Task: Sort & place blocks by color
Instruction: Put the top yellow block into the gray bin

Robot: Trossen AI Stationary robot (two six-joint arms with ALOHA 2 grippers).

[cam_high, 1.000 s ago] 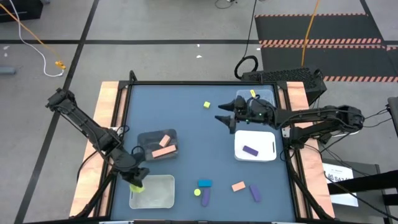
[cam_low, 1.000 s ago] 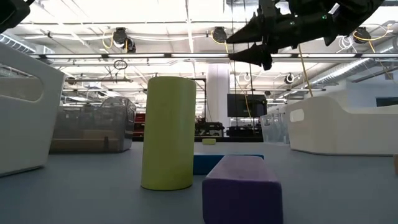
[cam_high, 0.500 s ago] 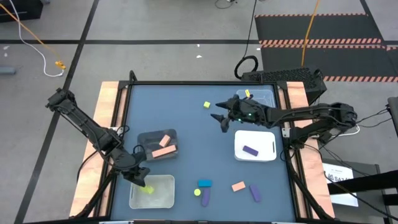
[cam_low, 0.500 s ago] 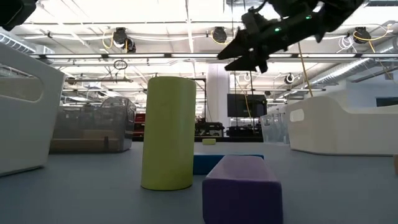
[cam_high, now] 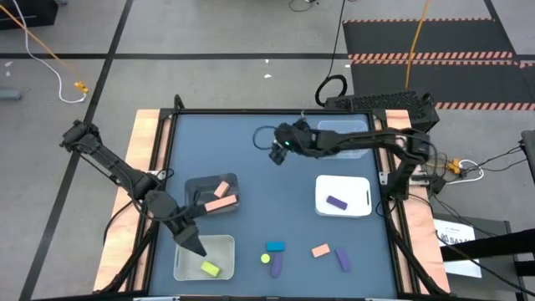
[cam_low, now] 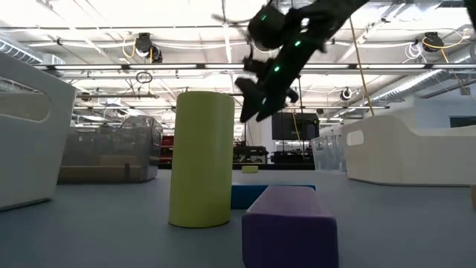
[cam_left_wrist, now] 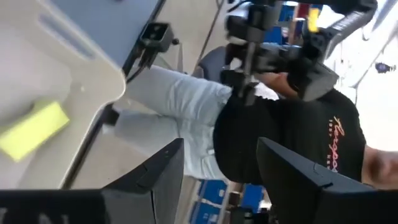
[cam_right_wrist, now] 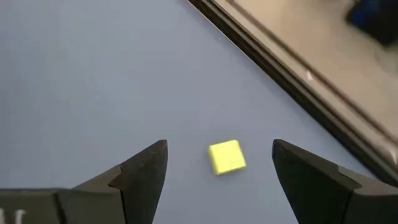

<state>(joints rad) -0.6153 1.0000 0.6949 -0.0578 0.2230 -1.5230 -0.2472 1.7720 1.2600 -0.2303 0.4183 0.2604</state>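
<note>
Hovering right hand (cam_right_wrist: 217, 171) open above yellow cube (cam_right_wrist: 227, 157).

Even, bright overhead light falls on the dark blue table top (cam_high: 251, 209), with only soft shadows. In the low view, ceiling strip lights (cam_low: 111, 15) glare white; the near purple rectangular block (cam_low: 288, 227) looks soft. The left wrist view is motion-blurred.

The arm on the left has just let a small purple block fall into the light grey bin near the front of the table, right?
Not purple: the high view shows a small yellow-green block lying in the light grey bin, with the left pincer open above it.
</note>
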